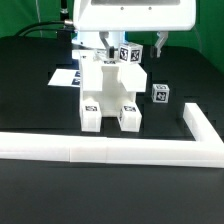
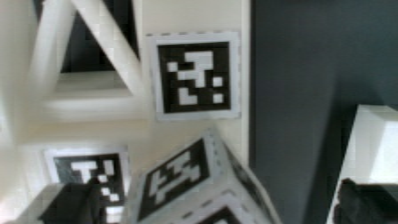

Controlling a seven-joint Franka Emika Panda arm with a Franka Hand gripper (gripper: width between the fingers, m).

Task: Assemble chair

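Now, the gripper: we see the gripper (image 2: pixel 210 205) low over the far, upper end of the assembly. One dark finger (image 2: pixel 75 205) shows in the wrist view, and a dark shape opposite it may be the other. A tagged part (image 2: pixel 192 185) lies between them. The jaws stand wide open, and do not have hold of it.
Chair: the half-built chair (image 1: pixel 108 92) lies mid-table (image 1: pixel 30 115). Its two blocky legs are toward the near side, each showing a tag, and its body rises toward the far side under the arm.
Why it lies so: we judge the lying pose gives a broad base, so a part pressed on from above should not tip it.
Upper piece: a tagged piece (image 1: pixel 130 52) sits at the chair's far top, toward the exterior view's right. We cannot say whether it is seated or only resting there.
Loose cube: a small tagged cube (image 1: pixel 160 95) rests at the exterior view's right of the chair, near it but apart. We take it to be parked within reach for later.
Border rail: the white L-shaped rail (image 1: pixel 100 150) runs along the near side, apart from the legs, likely to bound the work area.
Marker board: the marker board (image 1: pixel 65 77) lies flat at the exterior view's left, on the far side of the legs.
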